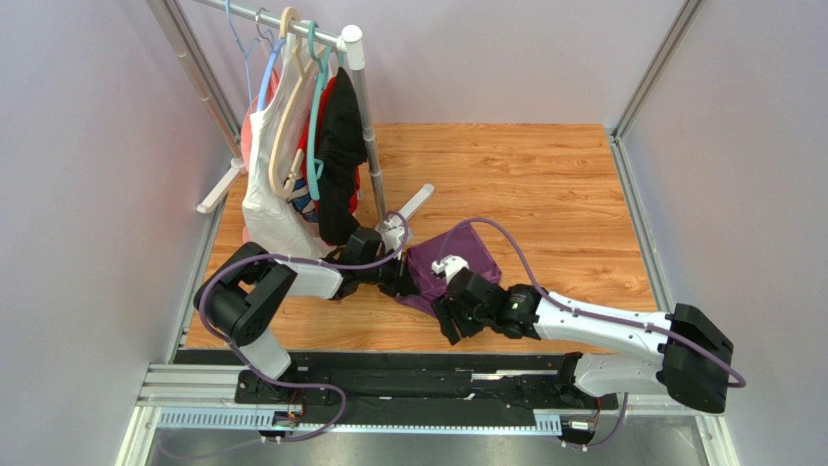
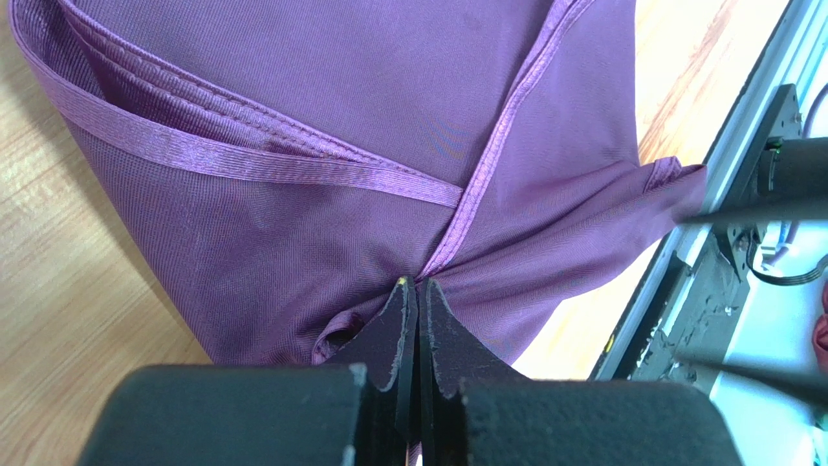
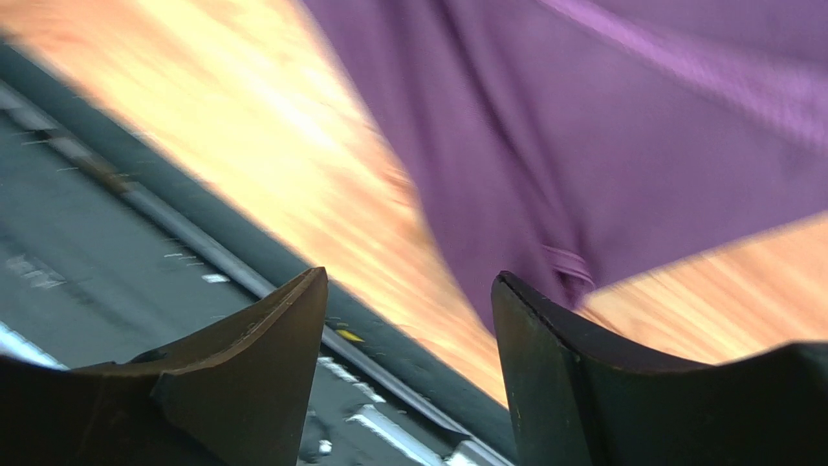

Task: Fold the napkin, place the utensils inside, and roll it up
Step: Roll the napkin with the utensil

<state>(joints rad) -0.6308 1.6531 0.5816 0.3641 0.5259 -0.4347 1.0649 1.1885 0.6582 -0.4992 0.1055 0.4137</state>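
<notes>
The purple napkin (image 1: pixel 465 254) lies bunched and partly folded on the wooden table, between the two arms. In the left wrist view the napkin (image 2: pixel 321 116) shows hemmed edges crossing over each other, and my left gripper (image 2: pixel 418 284) is shut on a gathered pinch of its cloth. From above, the left gripper (image 1: pixel 404 282) sits at the napkin's left edge. My right gripper (image 1: pixel 445 328) hovers open at the napkin's near edge; in its blurred wrist view the right gripper (image 3: pixel 408 282) holds nothing, with a napkin (image 3: pixel 603 146) corner just beyond its right finger. The utensils are out of view.
A clothes rack (image 1: pixel 362 116) with white, red and black garments on hangers (image 1: pixel 301 155) stands at the back left, its white foot (image 1: pixel 416 204) close behind the left gripper. A black rail (image 1: pixel 408 374) runs along the table's near edge. Bare wood table (image 1: pixel 564 184) lies to the right.
</notes>
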